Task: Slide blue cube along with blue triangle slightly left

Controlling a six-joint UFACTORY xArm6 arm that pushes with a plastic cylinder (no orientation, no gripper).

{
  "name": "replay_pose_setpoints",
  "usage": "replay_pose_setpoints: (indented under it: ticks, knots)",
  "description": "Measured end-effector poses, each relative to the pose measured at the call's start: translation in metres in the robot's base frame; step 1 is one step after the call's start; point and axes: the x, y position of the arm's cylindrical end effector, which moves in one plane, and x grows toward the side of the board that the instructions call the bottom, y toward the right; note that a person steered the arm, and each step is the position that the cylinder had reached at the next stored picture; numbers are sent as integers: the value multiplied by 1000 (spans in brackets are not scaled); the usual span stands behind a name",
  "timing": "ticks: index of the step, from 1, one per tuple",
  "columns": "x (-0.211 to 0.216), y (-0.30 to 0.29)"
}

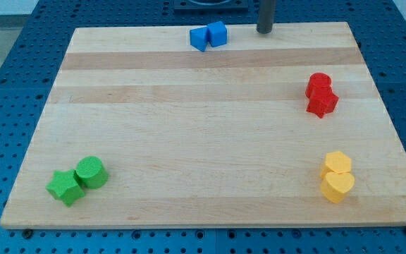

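The blue cube (218, 33) and the blue triangle (199, 38) sit touching each other at the view's top edge of the wooden board (189, 127), the triangle on the cube's left. My tip (264, 31) rests on the board at the view's top, to the right of the blue cube, with a clear gap between them.
Two red blocks (321, 94) sit together at the view's right. Two yellow blocks (337, 176) lie at the lower right, the nearer one heart-shaped. A green star (65, 188) and a green cylinder (91, 172) sit at the lower left. A blue pegboard surrounds the board.
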Motion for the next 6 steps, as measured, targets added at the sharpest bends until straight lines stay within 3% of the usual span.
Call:
replay_pose_setpoints:
  ticks: [1,3,6]
  knots:
    - [0,-4]
    - [17,-103]
    - [18,-146]
